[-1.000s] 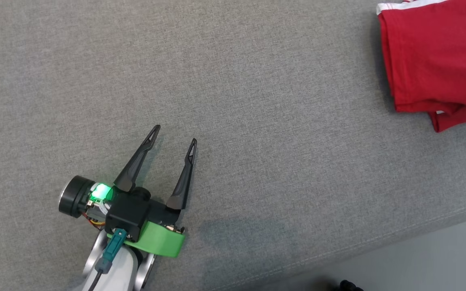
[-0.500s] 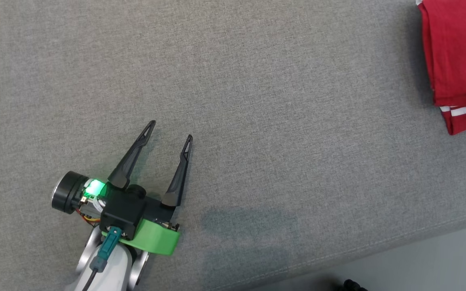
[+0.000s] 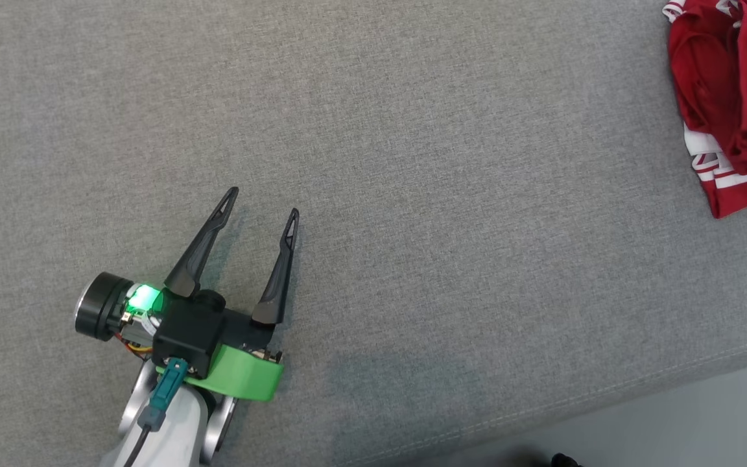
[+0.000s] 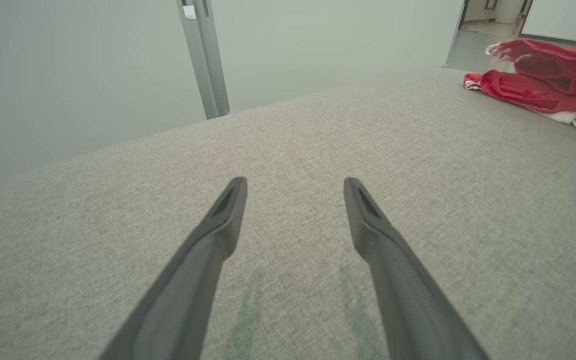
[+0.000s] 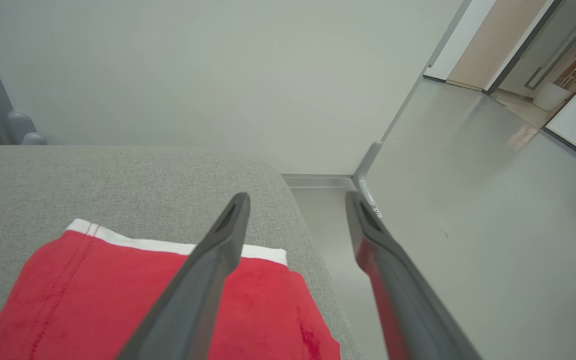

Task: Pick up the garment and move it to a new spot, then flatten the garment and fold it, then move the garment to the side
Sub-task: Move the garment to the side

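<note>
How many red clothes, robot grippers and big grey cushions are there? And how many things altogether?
Red garment: 1
Grippers: 2, the left gripper and the right gripper
Grey cushion: 1
Total: 4

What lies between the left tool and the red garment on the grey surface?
Nothing. In the head view the grey surface is bare from the left tool to the red garment; the left wrist view agrees.
</note>
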`<state>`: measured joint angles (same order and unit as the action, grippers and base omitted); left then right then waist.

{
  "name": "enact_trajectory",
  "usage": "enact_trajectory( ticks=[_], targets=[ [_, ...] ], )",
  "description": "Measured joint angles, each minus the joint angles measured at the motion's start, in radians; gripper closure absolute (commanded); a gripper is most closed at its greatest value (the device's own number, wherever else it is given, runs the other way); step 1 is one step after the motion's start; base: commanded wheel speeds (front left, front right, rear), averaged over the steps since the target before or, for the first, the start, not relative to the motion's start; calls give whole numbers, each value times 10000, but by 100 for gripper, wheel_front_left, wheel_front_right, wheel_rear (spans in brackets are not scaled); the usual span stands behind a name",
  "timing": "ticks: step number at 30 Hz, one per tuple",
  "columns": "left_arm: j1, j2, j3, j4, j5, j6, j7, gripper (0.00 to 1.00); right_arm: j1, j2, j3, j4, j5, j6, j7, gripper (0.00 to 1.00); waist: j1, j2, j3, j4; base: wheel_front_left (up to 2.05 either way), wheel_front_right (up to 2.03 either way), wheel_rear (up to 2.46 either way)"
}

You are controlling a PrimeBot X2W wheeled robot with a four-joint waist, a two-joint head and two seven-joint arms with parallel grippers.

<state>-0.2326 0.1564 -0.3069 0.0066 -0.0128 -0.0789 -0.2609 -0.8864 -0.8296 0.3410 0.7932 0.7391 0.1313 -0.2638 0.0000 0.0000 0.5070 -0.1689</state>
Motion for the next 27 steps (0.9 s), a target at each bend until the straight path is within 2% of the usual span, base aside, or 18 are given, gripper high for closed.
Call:
enact_trajectory(
  ticks=[2, 6, 9, 12, 19, 24, 27],
  targets=[
    [4, -98, 36, 75, -52, 54, -2, 0, 359, 522, -617, -474, -1290, 0, -6, 0, 0, 0, -115, 14, 0, 0, 0],
    [82, -374, 219, 328, -268, 284, -2, 0, 1442, 2033, -2015, -1985, -3005, 0, -6, 0, 0, 0, -469, 80, 0, 0, 0],
    [287, -635, 451, 635, -566, 533, -2, 0, 2641, 3264, -2408, -3173, -3701, 0, -6, 0, 0, 0, -826, 173, 0, 0, 0],
    [491, -869, 757, 936, -1016, 782, -2, 0, 3502, 4172, -2414, -4025, -4123, 0, -6, 0, 0, 0, -1236, 306, 0, 0, 0],
    [1052, -1039, 1360, 1394, -1896, 1074, -2, 0, 5140, 5674, -2125, -5175, -4788, 0, -6, 0, 0, 0, -2310, 740, 0, 0, 0],
    [1560, -1043, 1643, 1212, -2211, 1308, -2, 0, 6379, 6602, -2656, -5985, -5172, 0, -6, 0, 0, 0, -3153, 1060, 0, 0, 0],
    [2074, -1045, 1705, 991, -1983, 1198, -2, 0, 7236, 6999, -3127, -6644, -5545, 0, -8, 0, -1, 0, -3687, 1242, 0, 0, 0]
  ],
)
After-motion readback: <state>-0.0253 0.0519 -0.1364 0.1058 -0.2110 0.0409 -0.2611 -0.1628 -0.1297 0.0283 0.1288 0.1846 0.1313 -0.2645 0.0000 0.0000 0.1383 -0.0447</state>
